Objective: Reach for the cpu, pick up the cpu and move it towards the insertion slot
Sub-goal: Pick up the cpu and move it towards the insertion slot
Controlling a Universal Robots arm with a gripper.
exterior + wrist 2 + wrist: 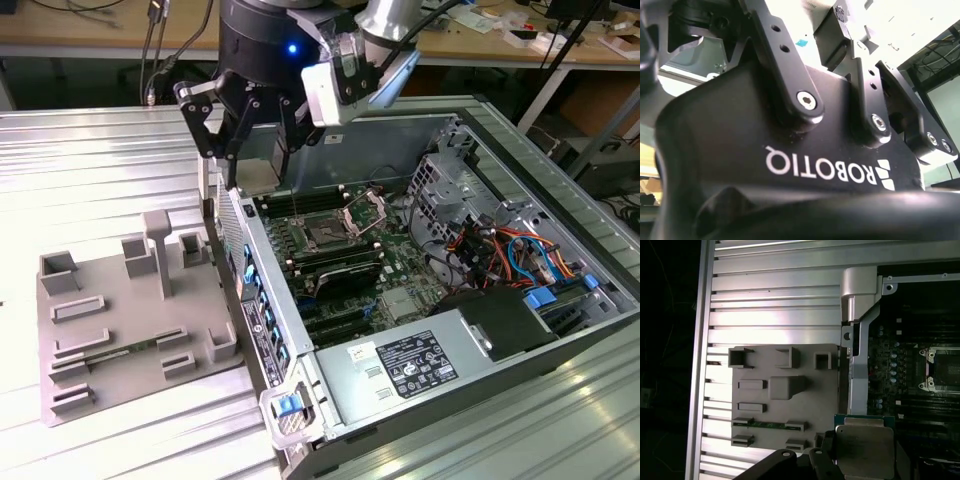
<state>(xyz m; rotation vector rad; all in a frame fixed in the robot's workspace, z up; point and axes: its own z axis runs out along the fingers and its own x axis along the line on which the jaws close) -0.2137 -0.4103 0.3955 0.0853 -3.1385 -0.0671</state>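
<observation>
In the first wrist view the cpu (pixel 864 450), a thin square chip with a dull silver top and a green edge, hangs close under the camera. A black finger (pixel 824 462) presses against its side. My gripper (pixel 256 178) is shut on it and hovers above the left wall of the open computer case, between the grey fixture and the motherboard. The insertion slot (pixel 328 233) lies on the board toward the exterior view's right of the gripper. It has a dark centre and a raised silver bracket (pixel 366 212). The slot (pixel 945 371) also appears in the first wrist view.
The grey plastic fixture (pixel 130 310) with recesses and posts sits on the slatted aluminium table (pixel 90 170), left of the case. Inside the case are long black memory slots (pixel 340 275), a power supply (pixel 400 365) and bundled cables (pixel 510 250). The case wall (pixel 250 300) stands between fixture and board.
</observation>
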